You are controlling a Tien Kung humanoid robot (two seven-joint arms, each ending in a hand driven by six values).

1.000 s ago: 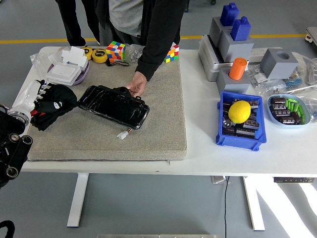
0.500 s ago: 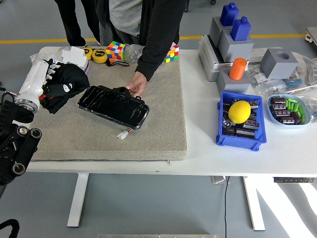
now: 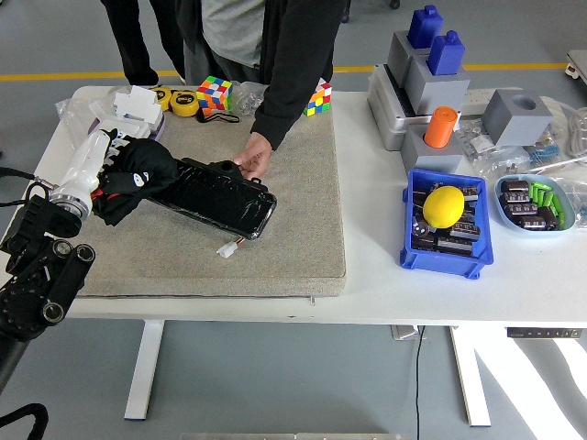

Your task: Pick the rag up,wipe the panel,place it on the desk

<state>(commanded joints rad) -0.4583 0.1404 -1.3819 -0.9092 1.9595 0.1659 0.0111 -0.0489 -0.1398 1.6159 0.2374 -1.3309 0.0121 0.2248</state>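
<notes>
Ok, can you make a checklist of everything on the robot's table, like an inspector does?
Surface: white table with a grey mat on its left part.
Job's things: black rag in the left hand, at the left end of the black panel; a person's hand steadies the panel's far edge.
Clutter: puzzle cubes, yellow ball in a blue bin, grey blocks.
Grippers: left hand grips the rag; right not seen.
Cables: short lead with white plug at the panel.
Surroundings: grey floor, yellow line.

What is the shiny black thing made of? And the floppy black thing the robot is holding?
The panel looks like hard glossy plastic or glass; light glints off its wrinkled film cover. The rag in the left hand looks like soft matte cloth: it bunches and droops.
</notes>
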